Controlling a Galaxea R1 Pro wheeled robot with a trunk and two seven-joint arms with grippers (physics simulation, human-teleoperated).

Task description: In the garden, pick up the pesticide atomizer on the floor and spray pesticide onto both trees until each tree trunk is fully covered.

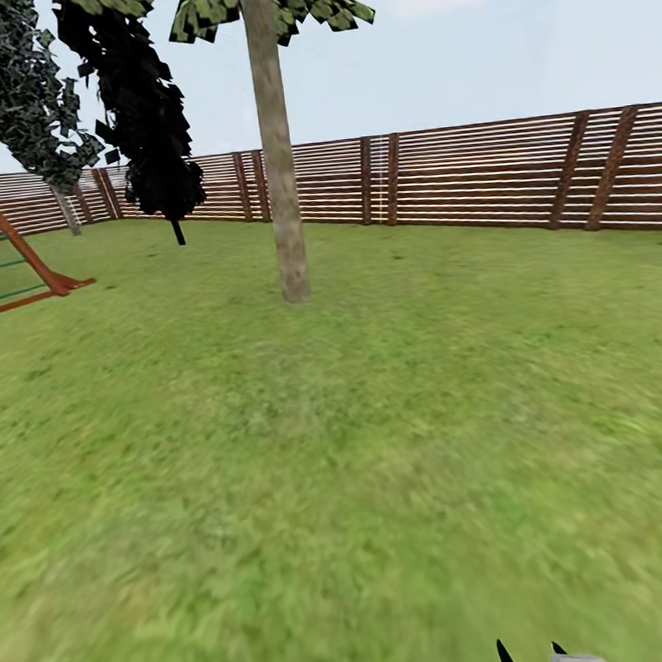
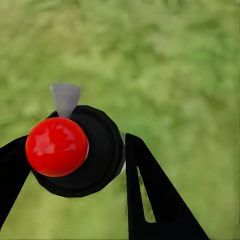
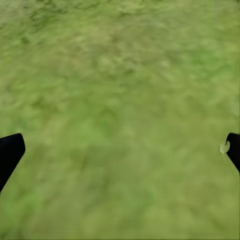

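Atomizer [image 2: 75, 152] clamped in your left gripper [image 2: 70, 165], right gripper [image 3: 120, 150] spread empty: roll toward the tree trunk [image 1: 279, 175], nozzle facing bark.

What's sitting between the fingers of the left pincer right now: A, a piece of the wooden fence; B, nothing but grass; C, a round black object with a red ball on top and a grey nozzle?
C: in the left wrist view the left pincer closes around a round black object with a red top.
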